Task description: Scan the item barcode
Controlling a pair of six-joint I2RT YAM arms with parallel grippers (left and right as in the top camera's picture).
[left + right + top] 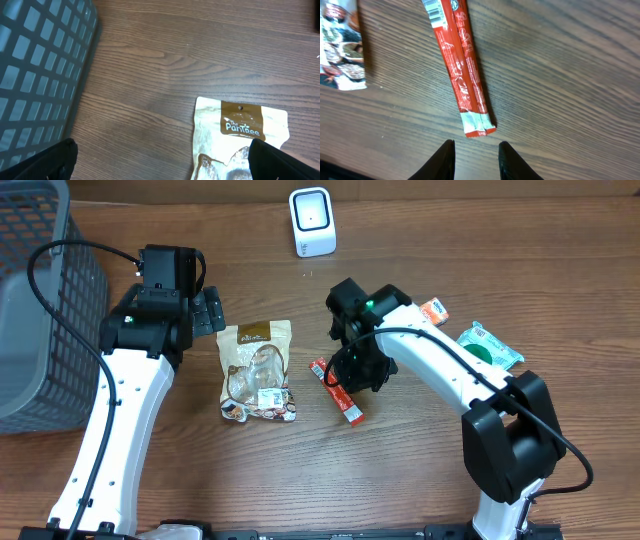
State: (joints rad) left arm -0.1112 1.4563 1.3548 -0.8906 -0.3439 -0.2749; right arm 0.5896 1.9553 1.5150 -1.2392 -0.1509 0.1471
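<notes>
Red stick packet (462, 70) flat on the table (420, 470), just ahead of the right gripper (476, 147), fingers narrowly parted and empty.
Could skid off the thin wrapper or cover the barcode (437, 12) if pinched there; snack pouch (257, 370) near on one side, bare wood elsewhere and toward the scanner (312, 222). Left gripper (207, 311) spread wide, empty.
</notes>
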